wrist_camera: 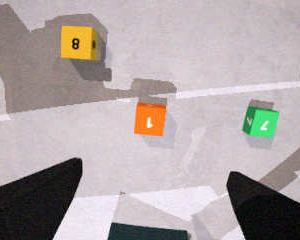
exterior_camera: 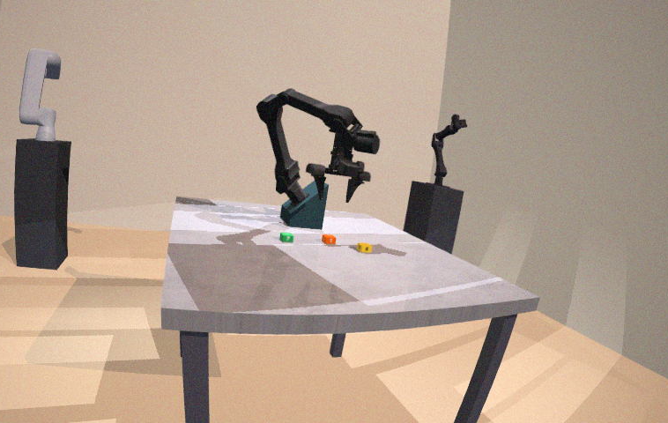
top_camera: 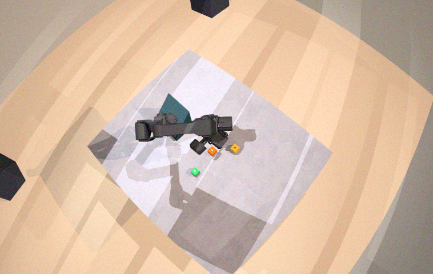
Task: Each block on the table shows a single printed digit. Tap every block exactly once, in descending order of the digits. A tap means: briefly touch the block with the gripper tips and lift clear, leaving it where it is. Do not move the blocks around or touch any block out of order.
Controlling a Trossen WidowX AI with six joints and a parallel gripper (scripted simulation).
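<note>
Our fingers (top_camera: 208, 142) (exterior_camera: 334, 201) are wide and high, maybe to tap orange 1 (top_camera: 212, 150) (exterior_camera: 329, 239) (wrist_camera: 150, 120), so we should close and drop gently.

Top looks down from high; exterior sees the same table side-on; wrist, close.

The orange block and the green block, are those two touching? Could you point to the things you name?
Apart: the wrist view shows bare table between the orange block (top_camera: 212, 151) (exterior_camera: 329, 239) (wrist_camera: 150, 120) and green block (top_camera: 195, 172) (exterior_camera: 286, 238) (wrist_camera: 262, 122).
</note>
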